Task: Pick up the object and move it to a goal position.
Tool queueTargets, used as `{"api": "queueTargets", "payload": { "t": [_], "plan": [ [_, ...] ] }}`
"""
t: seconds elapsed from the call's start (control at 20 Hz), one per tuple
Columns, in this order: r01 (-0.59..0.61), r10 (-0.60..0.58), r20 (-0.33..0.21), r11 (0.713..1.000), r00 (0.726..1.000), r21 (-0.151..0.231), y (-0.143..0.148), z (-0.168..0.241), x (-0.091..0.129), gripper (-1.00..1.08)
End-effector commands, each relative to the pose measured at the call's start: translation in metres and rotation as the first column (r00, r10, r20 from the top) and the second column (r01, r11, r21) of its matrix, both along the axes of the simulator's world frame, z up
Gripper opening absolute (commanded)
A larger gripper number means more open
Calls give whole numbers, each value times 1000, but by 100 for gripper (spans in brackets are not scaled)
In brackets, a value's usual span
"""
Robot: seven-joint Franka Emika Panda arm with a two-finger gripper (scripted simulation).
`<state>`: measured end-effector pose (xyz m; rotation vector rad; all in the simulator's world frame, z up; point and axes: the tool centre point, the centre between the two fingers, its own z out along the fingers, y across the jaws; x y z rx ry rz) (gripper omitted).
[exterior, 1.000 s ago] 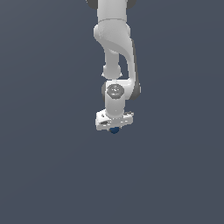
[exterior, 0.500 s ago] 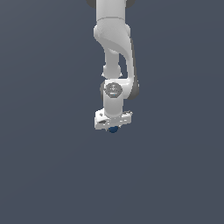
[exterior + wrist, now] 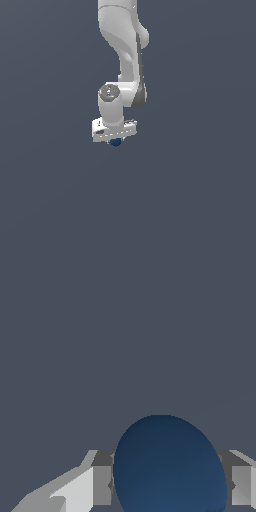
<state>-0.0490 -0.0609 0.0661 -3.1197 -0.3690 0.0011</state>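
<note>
The white gripper (image 3: 116, 141) hangs from the white arm in the middle of the exterior view. It is shut on the tiny dark blue ball (image 3: 116, 142), which peeks out just under the gripper body. In the wrist view the ball (image 3: 169, 466) looms large and sits between the two fingers (image 3: 101, 483), one on each side, touching it. The gripper and ball are held above the plain grey floor (image 3: 200, 200).
Only the flat dark grey ground (image 3: 125, 331) surrounds the arm. No other objects, containers or edges show in either view.
The arm has shifted slightly toward the exterior view's left and up a little, with the ball still held in the gripper.
</note>
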Motion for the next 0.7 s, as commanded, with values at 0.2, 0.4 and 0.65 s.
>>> {"api": "queueTargets", "payload": {
  "t": [0.2, 0.4, 0.65],
  "plan": [
    [0, 0, 1, 1000, 1000, 0, -52, 25, -9, -100],
    [0, 0, 1, 1000, 1000, 0, -70, 33, -12, -100],
    [0, 0, 1, 1000, 1000, 0, -78, 37, -12, -100]
  ]
}}
